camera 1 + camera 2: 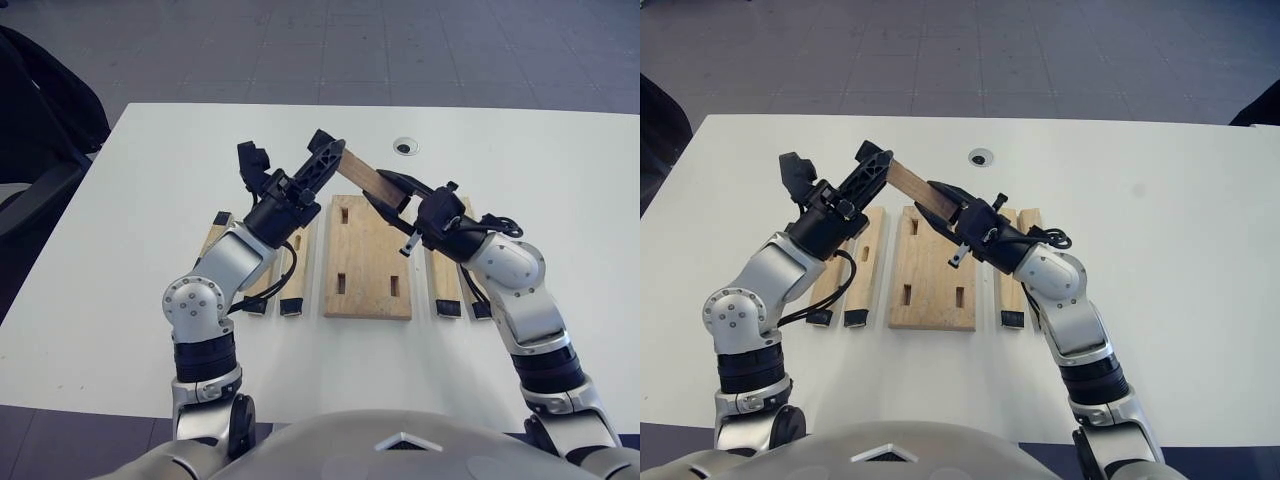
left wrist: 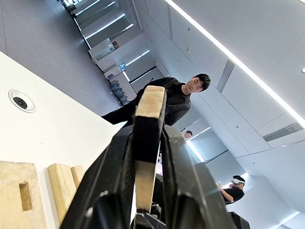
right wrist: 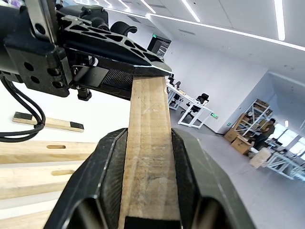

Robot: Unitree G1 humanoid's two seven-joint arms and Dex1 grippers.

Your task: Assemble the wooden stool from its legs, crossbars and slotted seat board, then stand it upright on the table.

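Note:
A short wooden bar [image 1: 364,176] hangs tilted in the air above the far end of the slotted seat board [image 1: 368,270], which lies flat on the white table [image 1: 150,200]. My left gripper [image 1: 328,160] is shut on the bar's upper far end. My right gripper [image 1: 393,195] is shut on its lower near end. The right wrist view looks along the bar [image 3: 148,143] to the left gripper's black fingers [image 3: 119,45] clamped on its tip. Leg pieces [image 1: 297,262] with dark end caps lie left of the board, and more legs [image 1: 444,275] lie right of it under my right arm.
A round cable hole [image 1: 404,146] sits in the table behind the board. A dark chair [image 1: 40,150] stands off the table's left edge. Bare tabletop stretches to the far left, the far right and the near side of the board.

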